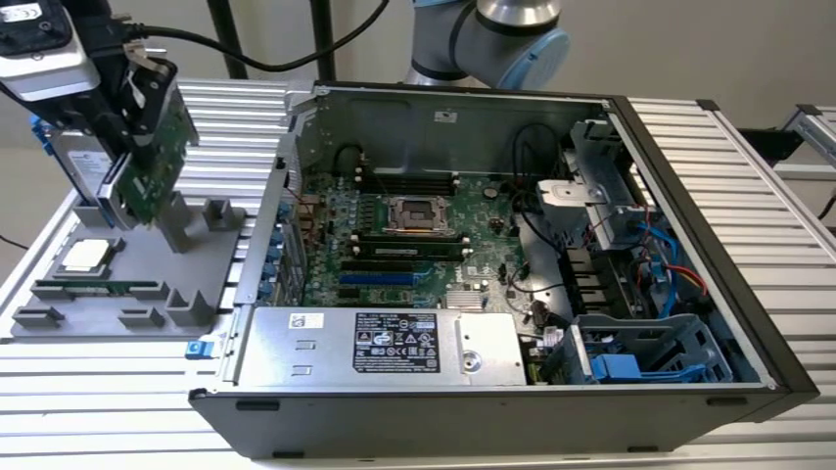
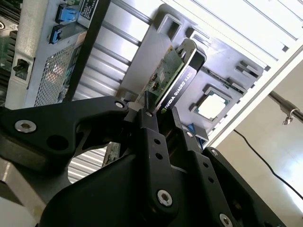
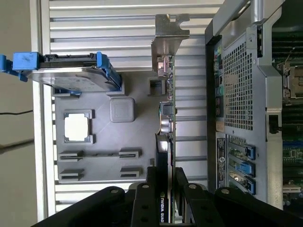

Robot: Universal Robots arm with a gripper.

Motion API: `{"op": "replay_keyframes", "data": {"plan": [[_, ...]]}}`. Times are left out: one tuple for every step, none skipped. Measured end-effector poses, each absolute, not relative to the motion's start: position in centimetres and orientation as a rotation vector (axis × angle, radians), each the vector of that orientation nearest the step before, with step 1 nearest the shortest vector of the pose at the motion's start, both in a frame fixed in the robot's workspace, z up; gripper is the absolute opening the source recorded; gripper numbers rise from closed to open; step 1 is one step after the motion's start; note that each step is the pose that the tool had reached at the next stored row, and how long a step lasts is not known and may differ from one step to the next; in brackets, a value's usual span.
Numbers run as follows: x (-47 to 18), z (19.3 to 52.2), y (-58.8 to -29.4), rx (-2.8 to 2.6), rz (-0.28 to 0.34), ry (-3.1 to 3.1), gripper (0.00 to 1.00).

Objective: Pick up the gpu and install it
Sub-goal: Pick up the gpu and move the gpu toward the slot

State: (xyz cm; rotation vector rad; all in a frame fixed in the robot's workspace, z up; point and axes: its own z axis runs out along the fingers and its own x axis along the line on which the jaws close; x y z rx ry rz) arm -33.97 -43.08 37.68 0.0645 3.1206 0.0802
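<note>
My gripper (image 1: 131,83) is shut on the gpu (image 1: 155,166), a green card with a black cooler. It holds the card tilted on edge over the grey tray (image 1: 53,328) at the exterior view's left. The card's lower end is close to an upright holder on the tray; I cannot tell if they touch. In both wrist views the black fingers (image 2: 150,130) clamp the card near its middle. The gpu (image 2: 174,78) runs out on both sides of the gripper (image 2: 165,120). Seen edge-on, the gpu (image 3: 165,118) ends in its silver bracket (image 3: 168,35), far from the gripper (image 3: 164,189).
The open computer case (image 1: 731,245) lies at the exterior view's right, motherboard (image 1: 405,235) exposed, power supply (image 1: 379,343) in front. On the tray stand a hard drive in a blue frame (image 1: 76,162), a processor chip (image 1: 85,257) and a memory stick (image 1: 98,290).
</note>
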Motion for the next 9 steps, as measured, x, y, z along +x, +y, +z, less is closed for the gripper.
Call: {"op": "replay_keyframes", "data": {"plan": [[-33.98, 37.74, -43.09, 0.064, 0.080, 3.121, 0.00], [-33.98, 37.78, -43.09, 0.064, 0.080, 3.121, 0.00], [-33.97, 37.83, -43.09, 0.064, 0.080, 3.121, 0.00], [-33.97, 37.87, -43.08, 0.064, 0.080, 3.121, 0.00], [-33.97, 37.92, -43.09, 0.064, 0.080, 3.121, 0.00], [-33.97, 37.95, -43.09, 0.064, 0.080, 3.121, 0.00], [-33.97, 37.99, -43.09, 0.064, 0.080, 3.121, 0.00], [-33.97, 38.03, -43.09, 0.064, 0.080, 3.121, 0.00], [-33.98, 38.07, -43.08, 0.064, 0.080, 3.121, 0.00]]}}
